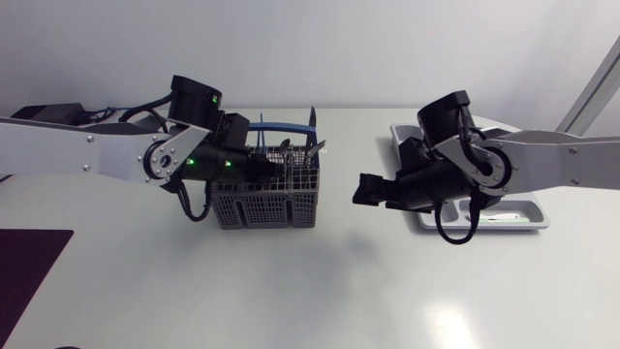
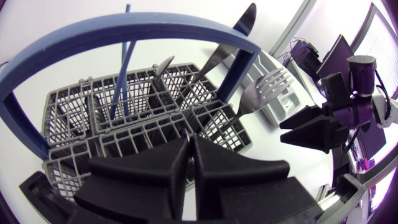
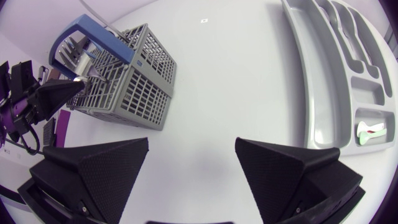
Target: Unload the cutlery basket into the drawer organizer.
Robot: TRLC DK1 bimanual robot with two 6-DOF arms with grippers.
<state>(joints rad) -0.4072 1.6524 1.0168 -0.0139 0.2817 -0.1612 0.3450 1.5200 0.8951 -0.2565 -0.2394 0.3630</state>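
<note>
The grey cutlery basket (image 1: 266, 199) with a blue handle (image 2: 124, 31) stands left of the table's middle. My left gripper (image 1: 276, 167) sits over the basket's top, shut and empty, beside a metal fork (image 2: 264, 87) whose tines stick up past the basket's rim. A knife (image 2: 227, 40), a thin blue stick (image 2: 124, 62) and other cutlery stand in the basket's cells. My right gripper (image 1: 373, 189) hovers open between the basket (image 3: 134, 81) and the grey drawer organizer (image 1: 528, 221), with nothing between its fingers. The organizer (image 3: 317, 81) lies under and behind my right arm.
A small white and green item (image 3: 370, 130) lies in one organizer compartment. A dark mat (image 1: 29, 262) sits at the table's left front edge. Bare white tabletop stretches in front of the basket and the organizer.
</note>
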